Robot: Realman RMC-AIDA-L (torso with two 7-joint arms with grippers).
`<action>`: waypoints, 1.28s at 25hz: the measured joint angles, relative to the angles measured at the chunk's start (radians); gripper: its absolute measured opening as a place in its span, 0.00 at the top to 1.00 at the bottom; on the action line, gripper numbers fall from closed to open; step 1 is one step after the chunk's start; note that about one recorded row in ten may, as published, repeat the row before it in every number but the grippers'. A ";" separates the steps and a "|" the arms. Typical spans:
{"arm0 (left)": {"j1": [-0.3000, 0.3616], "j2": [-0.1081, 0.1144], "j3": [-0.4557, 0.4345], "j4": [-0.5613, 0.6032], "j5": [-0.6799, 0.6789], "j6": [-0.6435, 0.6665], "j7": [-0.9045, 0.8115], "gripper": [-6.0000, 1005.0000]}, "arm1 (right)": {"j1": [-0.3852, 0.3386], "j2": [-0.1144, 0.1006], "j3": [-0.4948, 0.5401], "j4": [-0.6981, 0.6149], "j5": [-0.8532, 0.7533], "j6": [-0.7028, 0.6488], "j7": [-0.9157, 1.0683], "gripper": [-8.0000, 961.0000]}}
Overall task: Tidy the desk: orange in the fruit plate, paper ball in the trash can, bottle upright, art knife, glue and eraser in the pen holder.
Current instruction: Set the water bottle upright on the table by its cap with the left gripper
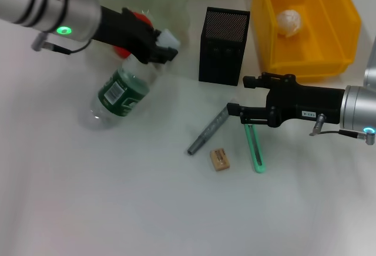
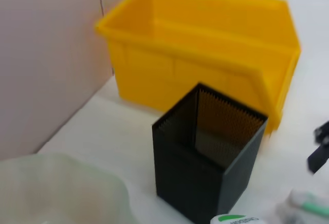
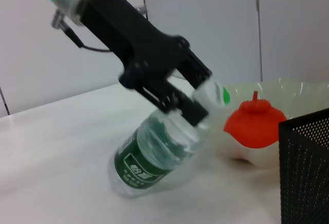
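Left hand (image 1: pixel 161 47): we see it pinching the bottle (image 1: pixel 120 91) near the cap, tilted, base on the desk (image 1: pixel 117 209).
Right hand (image 1: pixel 235 112): spread, over the green knife (image 1: pixel 255 147).
Orange (image 3: pixel 254 124): in the fruit plate (image 3: pixel 303 93).
Paper ball (image 1: pixel 289 21): in the trash can (image 1: pixel 335 50).
Eraser (image 1: pixel 220 159): near the desk's middle.

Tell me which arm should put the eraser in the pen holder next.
Right. The right gripper hovers close to the eraser and near the pen holder, while the left gripper is shut on the tilted bottle.
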 joint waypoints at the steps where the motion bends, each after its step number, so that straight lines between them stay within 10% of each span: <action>1: 0.000 0.000 0.000 0.000 0.000 0.000 0.000 0.54 | 0.000 0.000 0.000 0.000 0.000 0.000 0.000 0.17; 10: 0.074 0.008 -0.242 0.027 -0.129 0.157 0.107 0.53 | 0.001 0.000 0.000 0.001 0.000 -0.006 0.000 0.17; 32: 0.290 0.055 -0.308 0.028 -0.417 0.174 0.292 0.51 | 0.010 0.003 -0.011 0.001 0.000 -0.009 -0.003 0.17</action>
